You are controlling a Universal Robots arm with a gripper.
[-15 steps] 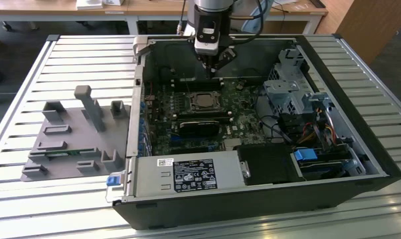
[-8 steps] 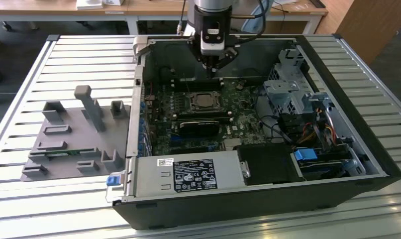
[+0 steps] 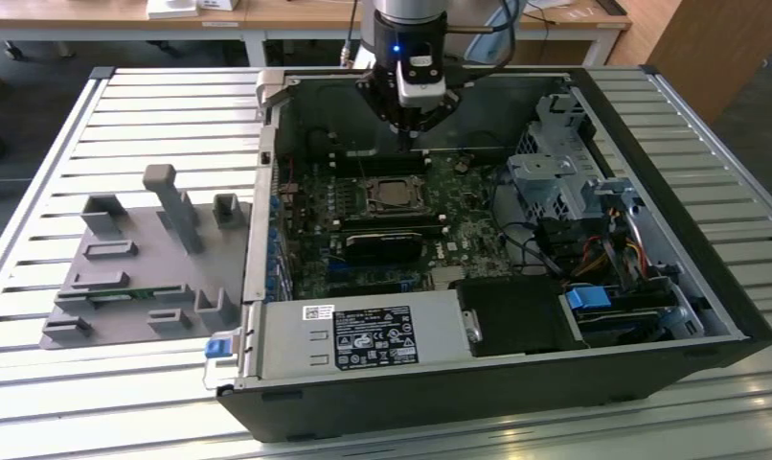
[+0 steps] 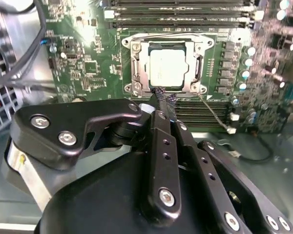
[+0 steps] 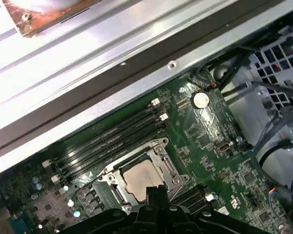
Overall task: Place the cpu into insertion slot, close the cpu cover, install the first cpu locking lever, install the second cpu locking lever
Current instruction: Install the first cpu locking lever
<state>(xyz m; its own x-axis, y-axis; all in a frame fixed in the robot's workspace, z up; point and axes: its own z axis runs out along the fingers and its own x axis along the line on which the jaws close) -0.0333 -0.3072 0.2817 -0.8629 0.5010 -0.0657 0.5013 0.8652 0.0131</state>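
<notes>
Cpu (image 4: 168, 68) sits in its socket (image 4: 206, 44) just ahead of the tips of the pincer (image 4: 162, 100), which are pressed together on nothing, the cpu cover (image 4: 198, 63) seemingly down around it, so the loose locking lever (image 4: 215, 113) beside the tips wants a slow, steady push under its catch.

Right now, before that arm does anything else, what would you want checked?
1. Cpu lying flat in its seat: ok.
2. Cover down around it: looks ok.
3. Levers latched: cannot tell.
4. Tool tip by the cover's edge: ok.
5. Case open: ok.
</notes>
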